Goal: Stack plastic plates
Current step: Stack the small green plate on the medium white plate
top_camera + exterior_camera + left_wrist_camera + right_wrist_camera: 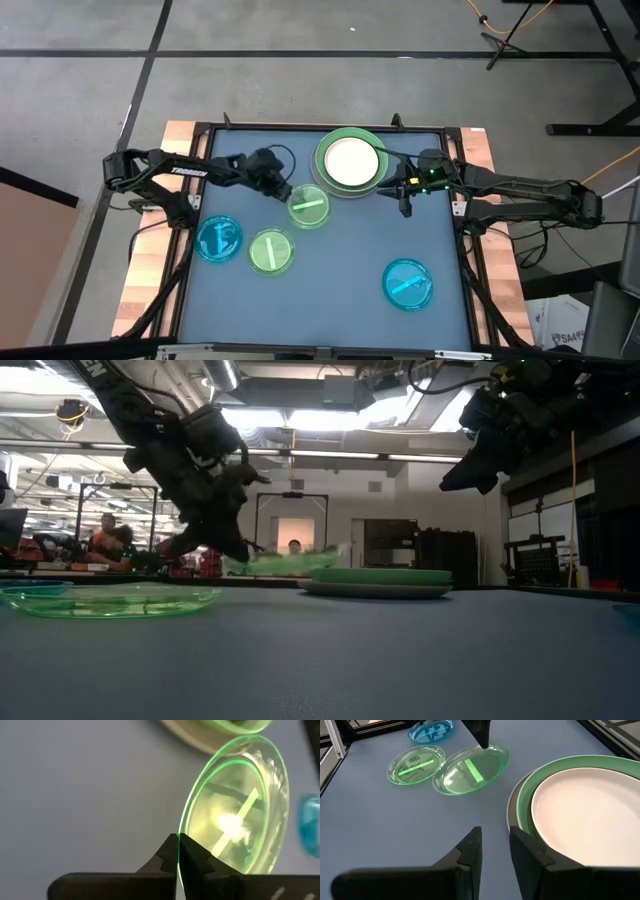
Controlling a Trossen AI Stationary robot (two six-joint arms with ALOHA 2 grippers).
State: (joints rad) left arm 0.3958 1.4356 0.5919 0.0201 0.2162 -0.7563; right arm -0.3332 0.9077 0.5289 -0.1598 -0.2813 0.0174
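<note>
Left gripper: the left gripper (281, 190) was clenched on the rim of a translucent green plate (309, 205), its fingertips (176, 851) pinching the near edge with no gap showing between them.

Held plate: in the low view the green plate (285, 563) was tipped, gripped edge lower, far edge raised and pointing towards the stack.

Stack: a small white plate (351, 162) sat on a large light green plate (325, 147), with a grey rim (512, 811) showing underneath. No black plate could be made out.

Key relation: in the high view the stack lay at about two o'clock from the left gripper, near, with the held plate between gripper and stack. The line from pinched rim to free rim ran at about four o'clock, so it was not aimed straight at the stack.

Nearer arm: the right gripper (404, 192) hung at the stack's four o'clock edge, above the table, fingers parted and holding nothing. It was nearer the stack, but the left one had the plate.

Plates left loose: a second green plate (271, 251) at six o'clock of the left gripper, a blue plate (219, 238) at about seven, another blue plate (408, 283) well apart at four.

Judgement: the next move probably calls for lifting the plate clear and carrying it towards two o'clock over the white plate.

Risk: a thin rim pinch on a tilted plate could slip.
</note>
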